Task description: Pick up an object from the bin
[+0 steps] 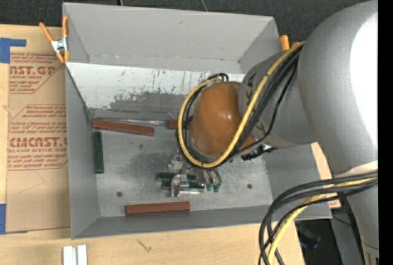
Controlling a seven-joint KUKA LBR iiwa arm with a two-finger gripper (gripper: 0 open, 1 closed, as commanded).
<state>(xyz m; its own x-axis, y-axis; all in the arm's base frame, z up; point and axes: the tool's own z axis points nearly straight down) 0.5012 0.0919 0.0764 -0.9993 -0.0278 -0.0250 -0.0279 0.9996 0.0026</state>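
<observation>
Gripper (187, 181) down near the floor of the grey metal bin (166, 30), spread or pinched, can't tell from up here. Closest thing, a long red-brown flat bar (158, 208), just below the gripper. Second red-brown bar (123, 127) up-left of the gripper, dark green narrow strip (98, 152) well off to its left.

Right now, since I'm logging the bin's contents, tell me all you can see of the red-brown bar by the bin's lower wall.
The red-brown bar is long, slim, straight and matte, perhaps wood or plastic. It lies flat on the bin floor, lengthwise along the foot of the lower wall, looking whole. Nothing rests on it; the gripper stands apart, farther up the view.
</observation>
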